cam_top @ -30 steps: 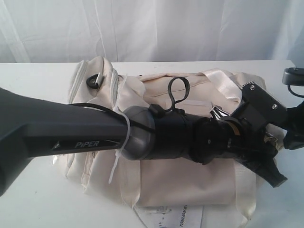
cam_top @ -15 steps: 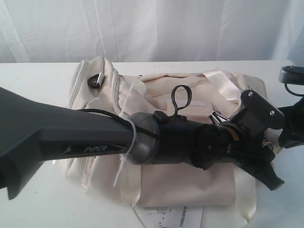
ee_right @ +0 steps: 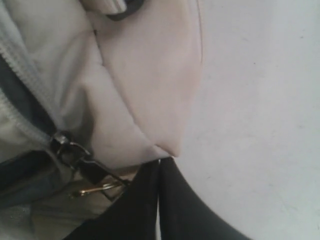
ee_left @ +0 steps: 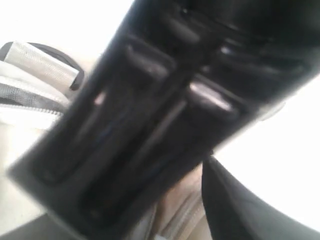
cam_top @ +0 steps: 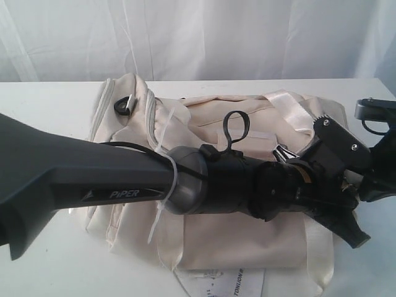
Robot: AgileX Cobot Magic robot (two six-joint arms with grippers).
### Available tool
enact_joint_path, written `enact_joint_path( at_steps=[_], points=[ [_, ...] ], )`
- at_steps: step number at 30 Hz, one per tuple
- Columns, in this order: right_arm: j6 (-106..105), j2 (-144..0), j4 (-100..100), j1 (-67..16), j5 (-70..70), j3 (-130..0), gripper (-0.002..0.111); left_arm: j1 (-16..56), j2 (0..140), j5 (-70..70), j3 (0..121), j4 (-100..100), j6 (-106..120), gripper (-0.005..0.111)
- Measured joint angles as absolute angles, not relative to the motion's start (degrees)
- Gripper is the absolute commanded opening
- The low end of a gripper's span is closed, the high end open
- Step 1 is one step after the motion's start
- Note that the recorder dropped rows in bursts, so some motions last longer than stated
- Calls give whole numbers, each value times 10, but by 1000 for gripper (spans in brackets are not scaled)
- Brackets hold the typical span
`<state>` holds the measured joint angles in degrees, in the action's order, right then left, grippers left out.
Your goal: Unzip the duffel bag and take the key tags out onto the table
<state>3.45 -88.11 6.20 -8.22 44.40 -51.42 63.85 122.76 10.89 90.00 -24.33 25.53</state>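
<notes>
The cream duffel bag [cam_top: 247, 241] lies on the white table [cam_top: 49, 99]. My left arm reaches across it, and the left gripper [cam_top: 352, 232] hangs over the bag's right end. In the left wrist view a blurred black body fills most of the picture. One finger [ee_left: 235, 200] stands off to the side above cream fabric and zipper [ee_left: 182, 220], so the jaws are apart. My right gripper [ee_right: 159, 162] is shut beside the pointed corner of the duffel bag [ee_right: 150, 75]. The zipper slider [ee_right: 61, 142] sits nearby, with dark lining [ee_right: 22, 107] showing. The key tags are hidden.
A white printed paper hang-tag [cam_top: 223, 281] lies at the bag's front edge. Satin handles [cam_top: 284, 102] and a black ring [cam_top: 124, 105] sit on the bag. My right arm [cam_top: 378, 167] stands at the table's right edge. A white curtain [cam_top: 198, 37] hangs behind.
My left arm has dropped slightly over the bag's end, then held still. The right arm has drifted a little left and lower. The bag has barely moved.
</notes>
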Motion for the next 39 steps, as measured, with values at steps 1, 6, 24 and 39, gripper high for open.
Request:
enact_joint_path(
  at_steps=[1, 6, 24, 39],
  points=[
    [35, -881, 63, -82, 442, -514, 0, 638, 1228, 109, 900, -243, 255, 53],
    [33, -881, 68, -82, 437, -514, 0, 638, 1228, 109, 900, -243, 255, 53],
    [-70, -882, 170, -82, 429, -515, 0, 636, 1229, 106, 900, -243, 255, 0],
    [92, -831, -14, -82, 441, -596, 0, 636, 1217, 86, 900, -245, 246, 0]
  ],
)
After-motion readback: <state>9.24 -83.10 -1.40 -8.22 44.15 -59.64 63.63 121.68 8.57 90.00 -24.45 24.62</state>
